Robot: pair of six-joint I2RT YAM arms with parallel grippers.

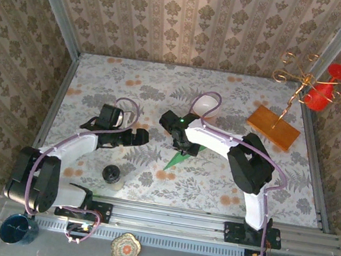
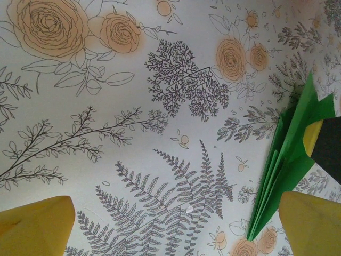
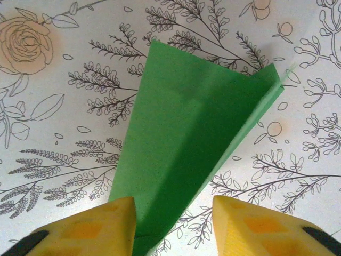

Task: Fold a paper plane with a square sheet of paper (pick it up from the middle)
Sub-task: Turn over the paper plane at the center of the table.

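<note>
A flower-printed cloth covers the surface [image 1: 165, 82], with patterned wallpaper [image 1: 195, 15] on the walls around it. A white bowl [image 1: 208, 105] sits toward the far middle. At far right lies an orange-brown board [image 1: 273, 127] carrying a gold wire stand [image 1: 298, 80], with a red item [image 1: 326, 88] hanging from it. A small black jar [image 1: 111, 174] stands near the front left. Off the front edge are a blue cup [image 1: 17, 228] and a floral disc [image 1: 125, 248].

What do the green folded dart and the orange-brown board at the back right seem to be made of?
The paper plane: thin matte paper, judging by sharp creases and layered edges. The board: probably wood with a smooth finish, from its orange-brown colour; grain is too small to see.
</note>
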